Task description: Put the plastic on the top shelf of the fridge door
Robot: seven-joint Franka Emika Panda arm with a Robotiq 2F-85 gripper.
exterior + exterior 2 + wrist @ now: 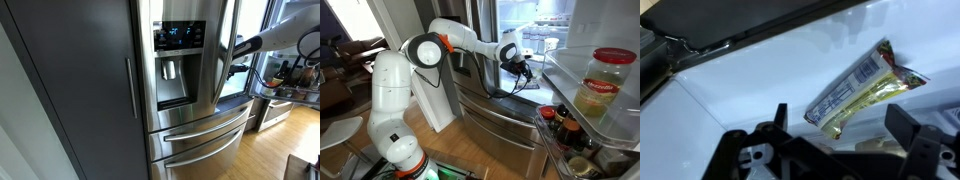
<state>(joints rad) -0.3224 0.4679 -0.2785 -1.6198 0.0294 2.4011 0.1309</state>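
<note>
The plastic (858, 88) is a printed wrapper, white and shiny yellow. In the wrist view it lies on a white fridge surface, just beyond and between my open fingers. My gripper (840, 118) is open and holds nothing. In both exterior views the gripper (522, 60) (238, 55) reaches into the open fridge compartment. The fridge door (224, 60) stands open; its inner clear shelves (582, 92) fill the near right of an exterior view. The plastic shows just below the gripper in one exterior view.
A jar with a red lid (604, 82) stands in the upper door shelf, and several bottles (560, 122) stand in the shelf below. The dispenser door (178, 60) is shut. Steel drawers (205, 130) lie below. A grey cabinet (80, 90) stands beside the fridge.
</note>
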